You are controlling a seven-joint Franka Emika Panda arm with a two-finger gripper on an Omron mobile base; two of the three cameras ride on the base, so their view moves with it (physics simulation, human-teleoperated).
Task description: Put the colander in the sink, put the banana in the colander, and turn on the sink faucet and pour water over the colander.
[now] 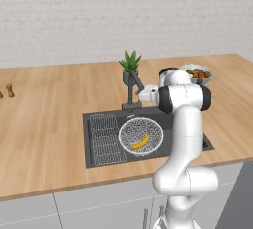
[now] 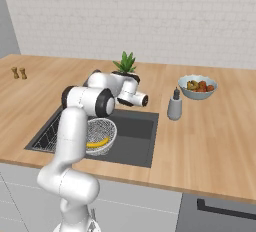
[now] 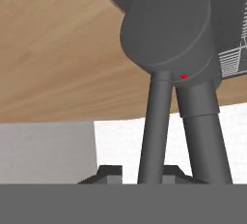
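Closest to the hand camera, the sink faucet [image 3: 166,30] is seen, its thin handle between the open fingers of the hand [image 3: 155,172]. One colander [image 1: 141,135] is set in the sink [image 1: 96,160], one banana [image 1: 141,142] laid inside it: two steps judged done. Water is not yet seen running; turning the one faucet on is left. One fruit bowl [image 2: 198,87] stands on the tabletop [image 1: 44,119].
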